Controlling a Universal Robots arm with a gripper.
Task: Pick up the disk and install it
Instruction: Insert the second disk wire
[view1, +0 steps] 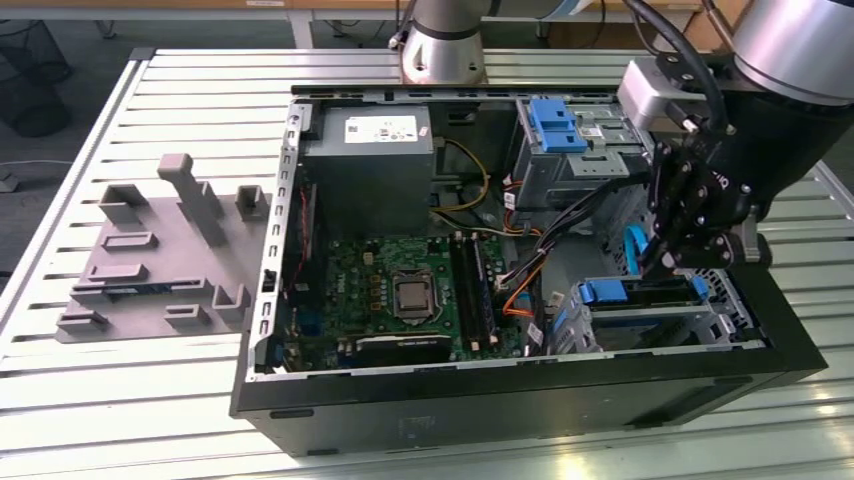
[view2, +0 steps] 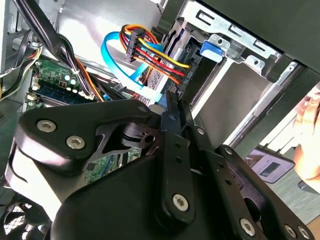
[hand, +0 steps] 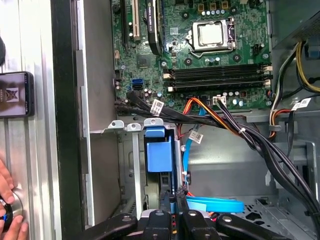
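The disk (hand: 159, 155) sits edge-on in the metal drive cage (view1: 667, 325) at the front corner of the open computer case, with its blue plastic rail facing up. From the exterior view the same blue rail (view1: 622, 293) shows just under my black gripper (view1: 663, 268). In the first wrist view my gripper (hand: 177, 197) is shut, with its fingertips right at the disk's near end, beside the rail. In the second wrist view the narrow fingers (view2: 174, 107) point into the cage beside a bundle of coloured cables (view2: 150, 52).
A grey power supply (view1: 367, 160), a green motherboard (view1: 400, 290) and an upright blue latch (view1: 550, 125) fill the case. Black and orange cables (hand: 235, 130) run close to the cage. A grey fixture (view1: 160, 260) lies on the slatted table. A person's hand (hand: 7, 200) rests outside the case.
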